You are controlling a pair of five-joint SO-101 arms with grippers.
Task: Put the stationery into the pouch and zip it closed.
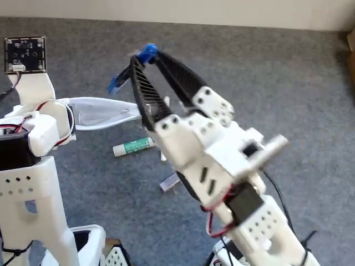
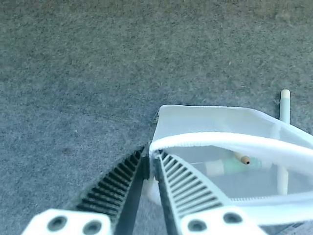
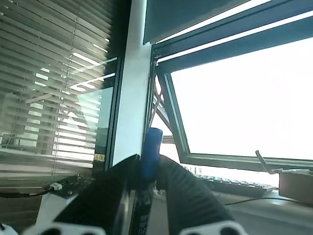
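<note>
the left wrist view shows the left gripper [image 2: 150,155] pinching the pouch [image 2: 210,120] rim tight; from high, the right gripper [image 1: 142,60] squeezes a blue pen [image 1: 148,53].

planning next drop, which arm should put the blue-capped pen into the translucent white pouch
Right: the right gripper grips the blue-capped pen; the left gripper holds the translucent white pouch open.

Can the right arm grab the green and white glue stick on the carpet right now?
Probably not yet: the right gripper is shut on a blue marker and raised, though the green-and-white glue stick lies uncovered on the grey carpet.
</note>
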